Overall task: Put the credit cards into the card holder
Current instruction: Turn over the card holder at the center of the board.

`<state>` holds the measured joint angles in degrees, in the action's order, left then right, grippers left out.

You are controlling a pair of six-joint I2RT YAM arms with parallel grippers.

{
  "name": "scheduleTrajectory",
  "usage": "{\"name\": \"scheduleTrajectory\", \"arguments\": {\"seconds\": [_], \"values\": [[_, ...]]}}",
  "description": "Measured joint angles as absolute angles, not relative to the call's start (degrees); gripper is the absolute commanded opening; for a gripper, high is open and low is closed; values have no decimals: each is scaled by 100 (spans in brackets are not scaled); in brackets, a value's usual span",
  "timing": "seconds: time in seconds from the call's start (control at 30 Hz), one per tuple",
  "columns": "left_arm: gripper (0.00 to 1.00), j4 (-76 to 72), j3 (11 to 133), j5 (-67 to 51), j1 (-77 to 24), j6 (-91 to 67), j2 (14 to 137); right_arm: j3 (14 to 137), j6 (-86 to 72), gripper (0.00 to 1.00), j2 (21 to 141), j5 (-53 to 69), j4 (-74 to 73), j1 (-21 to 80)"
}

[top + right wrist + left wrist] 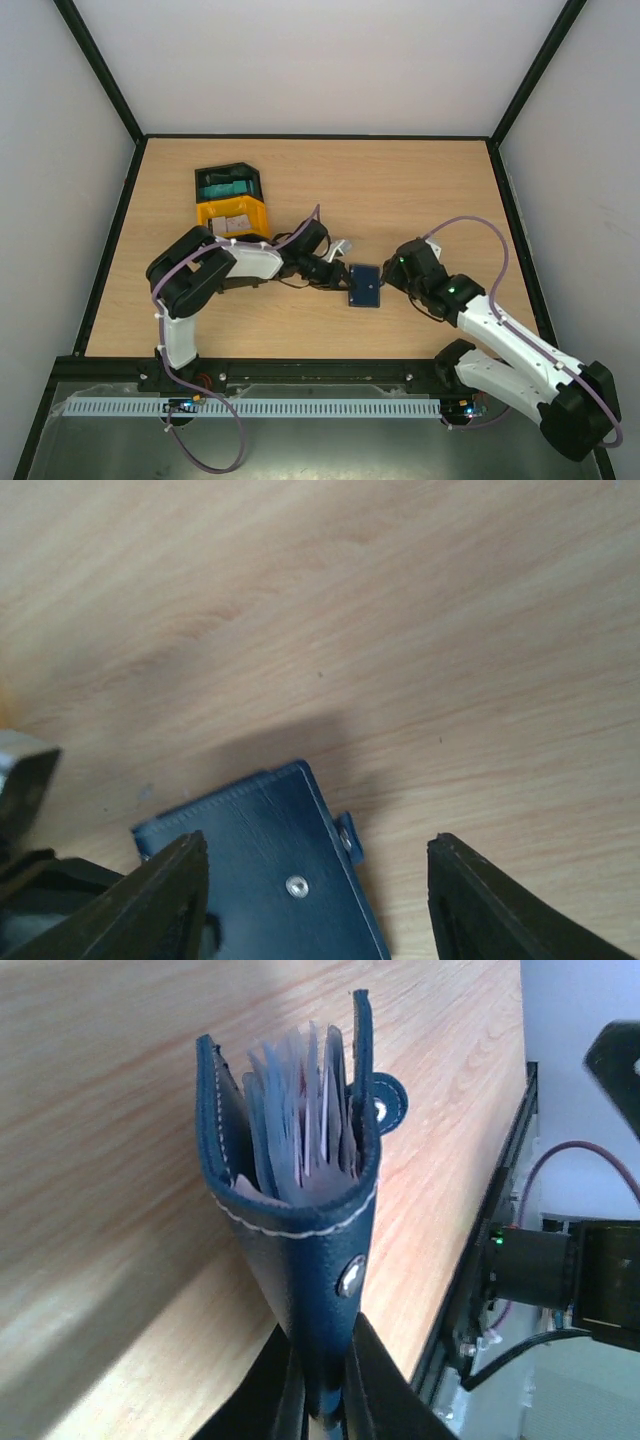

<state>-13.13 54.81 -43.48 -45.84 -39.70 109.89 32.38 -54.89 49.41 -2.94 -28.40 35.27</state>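
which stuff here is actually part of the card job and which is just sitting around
Job: card holder, gripped at one end by the left end effector; credit cards, pale edges between its covers, hard to tell from sleeves; right end effector, open, near the holder.
Lying about: yellow tray, whitish contents too small to tell; black tray just beyond it.
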Motion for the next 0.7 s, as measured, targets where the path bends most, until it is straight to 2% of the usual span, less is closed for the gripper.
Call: {"name": "scheduleTrajectory", "arguments": {"seconds": [0.1,0.17,0.47,0.7], "values": [[36,-974,5596,-4204,-4491,-3721,10989,3135,-5413,51,5216,-69,-2788,3527],[42,-602,5636,-3876,-4414,-3564,11000,3083,-5382,51,5478,67,-2711,3529],[45,242,5900,-2985,-4397,-3315,10890,3186,-5065,52,6670,301,-2443,3719],[47,620,6125,-2392,-4711,-3229,10877,3520,-4967,51,6820,276,-2314,3782]]}}
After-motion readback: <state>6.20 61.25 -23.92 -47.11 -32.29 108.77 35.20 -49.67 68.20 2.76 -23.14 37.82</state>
